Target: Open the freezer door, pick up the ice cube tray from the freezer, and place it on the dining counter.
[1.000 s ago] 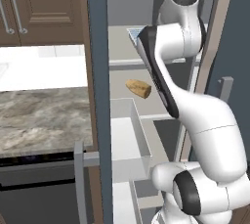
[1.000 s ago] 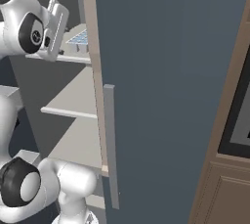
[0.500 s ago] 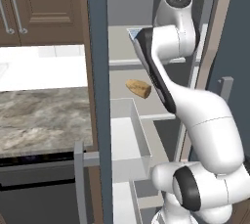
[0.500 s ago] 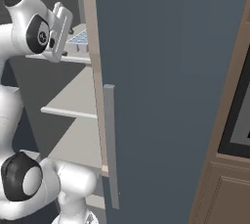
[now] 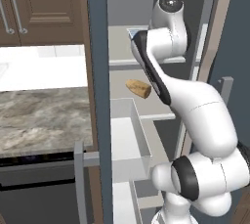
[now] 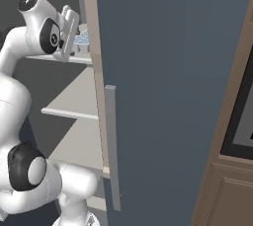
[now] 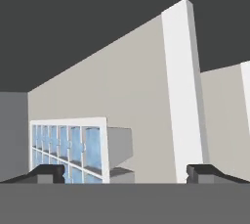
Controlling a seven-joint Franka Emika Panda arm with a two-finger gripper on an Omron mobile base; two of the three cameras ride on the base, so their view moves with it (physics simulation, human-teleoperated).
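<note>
Since a second ago the white arm has pushed its hand deeper over the upper shelf (image 5: 122, 47) of the open freezer (image 5: 161, 3), the wrist now swung closer to the ice cube tray (image 7: 68, 149). In the hand view the fingers (image 7: 128, 173) stand spread wide with nothing between them, one tip (image 7: 46, 173) low at the tray's near edge, the other (image 7: 210, 173) well apart to the side. The tray, pale blue cells in a white grid, lies flat on that shelf toward its left side; from the right base view it shows just past the hand (image 6: 69, 32), behind the edge of the closed door to the right of the freezer. One shelf down sits a brown lumpy food item (image 5: 138, 88). A marbled bench (image 5: 44, 120) lies left of the freezer.
</note>
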